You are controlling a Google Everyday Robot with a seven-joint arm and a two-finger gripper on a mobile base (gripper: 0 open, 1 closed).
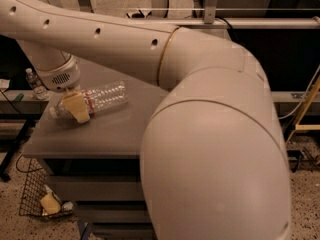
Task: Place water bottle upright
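The water bottle (106, 96) is clear and ribbed and lies on its side on the grey table (100, 134), its cap end pointing left toward the table's left edge. A red label band shows around its middle. My gripper (75, 108) hangs from the white wrist above it and sits over the bottle's neck end, with a tan pad in front of the bottle. The large white arm fills the right and lower part of the view and hides much of the table.
A second small bottle (36, 84) stands upright on a low bench beyond the table's left edge. A wire basket (35, 199) with scraps sits on the floor under the left front corner. A yellow frame (306, 109) stands at the right.
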